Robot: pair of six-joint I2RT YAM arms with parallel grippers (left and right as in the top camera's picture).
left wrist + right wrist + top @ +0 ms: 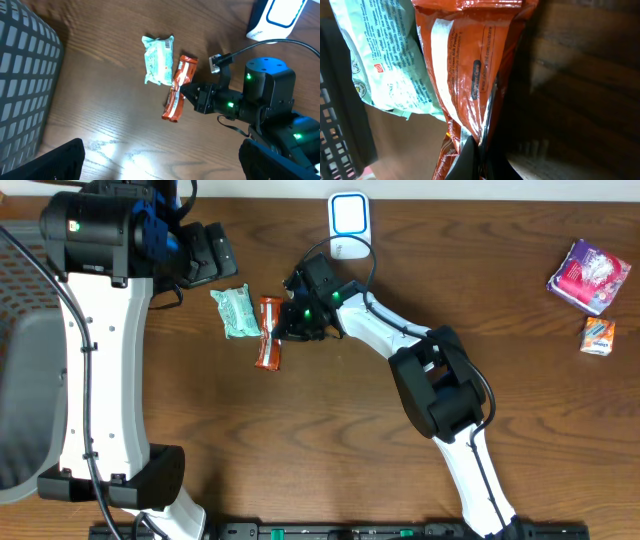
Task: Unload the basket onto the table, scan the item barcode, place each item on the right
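Overhead: my right claw (283, 326) is pinched tight on the edge of the orange snack bar (268, 337). The bar lies on the table (330, 450) below and left of the white scanner (348, 218). A green packet (235, 312) touches the bar on the side away from the scanner. My left claw (213, 254) hangs further left of the scanner.

Left wrist: this claw gapes wide and holds nothing.

Right wrist: my fingertips (467, 161) squeeze a fold of the bar's wrapper.
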